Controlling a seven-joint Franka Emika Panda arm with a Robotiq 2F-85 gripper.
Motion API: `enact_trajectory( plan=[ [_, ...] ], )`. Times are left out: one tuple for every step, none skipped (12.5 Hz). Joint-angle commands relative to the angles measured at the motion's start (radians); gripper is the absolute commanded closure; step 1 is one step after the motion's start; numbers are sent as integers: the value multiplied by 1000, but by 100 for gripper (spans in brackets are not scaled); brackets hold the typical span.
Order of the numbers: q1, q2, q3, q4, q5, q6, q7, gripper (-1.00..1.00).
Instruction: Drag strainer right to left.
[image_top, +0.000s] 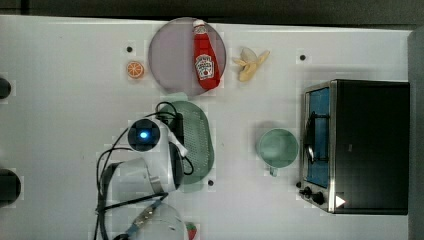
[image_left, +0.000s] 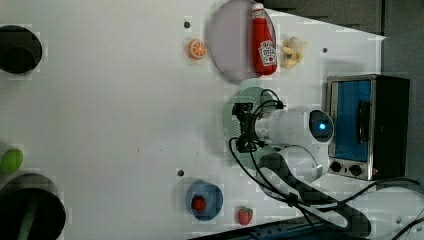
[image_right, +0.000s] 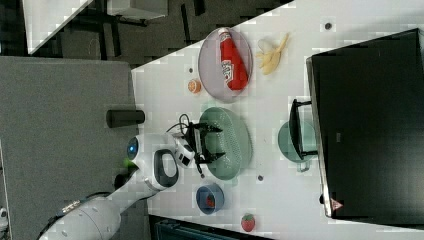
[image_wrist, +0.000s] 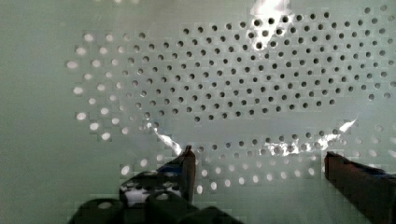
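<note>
The end effector (image_wrist: 259, 161) hangs spread wide inside the strainer (image_top: 197, 137), gripping nothing. The strainer sits mid-tabletop, just below the plate (image_top: 172, 55) in the top view, with the mug (image_top: 277, 146) well to its right there.

Risks, as I judge them: the fingers (image_wrist: 187, 170) may skate over the smooth perforated floor without catching the wall, so the strainer stays put. A push set too high could tip its rim. A curved path might nudge the plate and its ketchup bottle (image_top: 205, 55).

The tabletop (image_top: 65, 125) is white and glossy, so it offers little friction. Dark floor lies beyond its edge.
</note>
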Motion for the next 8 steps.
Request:
enact_trajectory(
  plan=[
    [50, 16, 33, 34, 39, -5, 63, -100],
    [65, 24, 36, 50, 49, -9, 63, -100],
    [81, 30, 36, 64, 59, -21, 64, -100],
    [97, 33, 36, 78, 66, -36, 68, -100],
    [114, 36, 36, 90, 74, -54, 82, -100],
    [130, 37, 36, 102, 74, -64, 97, -100],
    [145, 40, 36, 112, 74, -72, 123, -100],
    [160, 45, 35, 124, 74, -77, 141, -100]
  ],
)
